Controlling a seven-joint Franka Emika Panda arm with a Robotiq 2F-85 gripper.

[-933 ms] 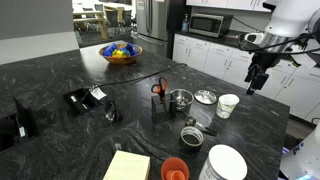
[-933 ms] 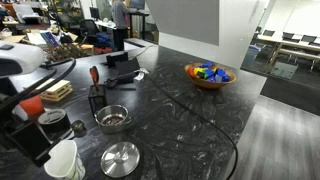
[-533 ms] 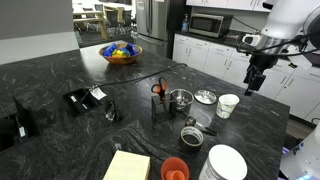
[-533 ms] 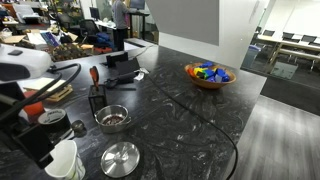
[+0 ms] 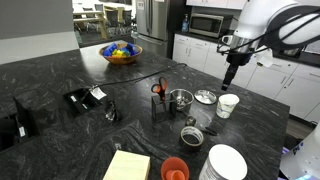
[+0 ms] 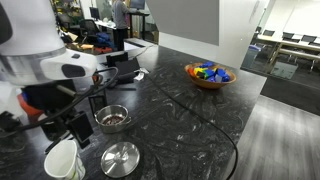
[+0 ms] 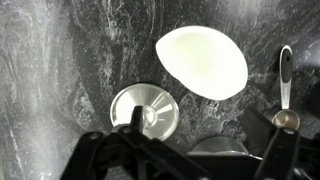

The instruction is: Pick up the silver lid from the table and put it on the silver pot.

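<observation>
The tool point(image 5: 228, 84) hangs in the air at the upper right of an exterior view, above the lid point(image 5: 205, 97) and the cup point(image 5: 228, 105), touching neither. In the wrist view its dark fingers point(image 7: 95, 150) rise from the bottom edge, spread wide apart with nothing between them, so it is released. The lid lies flat on the black counter point(image 5: 60, 75), right of centre, between the pot point(image 5: 181, 99) to its left and the cup to its right, close to both. The pot stands upright and uncovered. In an exterior view from another side the lid point(image 6: 120, 158) shines at the lower middle of the frame, with the pot point(image 6: 112, 118) just above it and the cup point(image 6: 62, 160) to its left under the arm. In the wrist view the lid point(image 7: 145, 110) sits left of centre and the cup point(image 7: 203, 60) shows as a white oval to its upper right. A bowl point(image 5: 121, 53) of coloured pieces stands well apart at the upper middle.
</observation>
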